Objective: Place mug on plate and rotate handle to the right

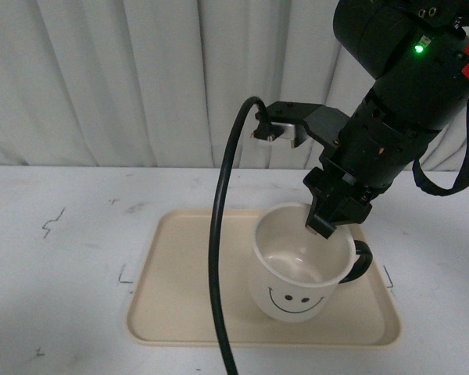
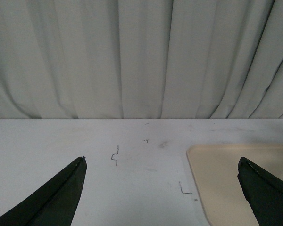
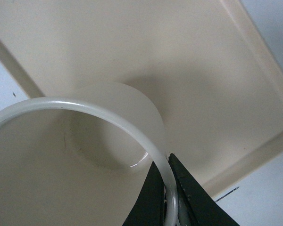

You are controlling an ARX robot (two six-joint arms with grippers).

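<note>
The cream-white mug [image 1: 297,273] with a black smiley face is held tilted over the right half of the beige plate [image 1: 187,305]. Its black handle [image 1: 361,262] points right. My right gripper [image 1: 325,226] is shut on the mug's far right rim, one finger inside and one outside. In the right wrist view the black fingers [image 3: 186,193] pinch the white rim [image 3: 132,132] over the plate [image 3: 203,70]. My left gripper [image 2: 162,190] is open and empty above the white table, left of the plate's corner [image 2: 212,183]; it is out of the front view.
A black cable [image 1: 219,258] hangs in a loop in front of the plate's middle. The white table [image 1: 62,273] has small black marks [image 1: 53,223] to the left. A grey curtain [image 1: 141,78] closes the back.
</note>
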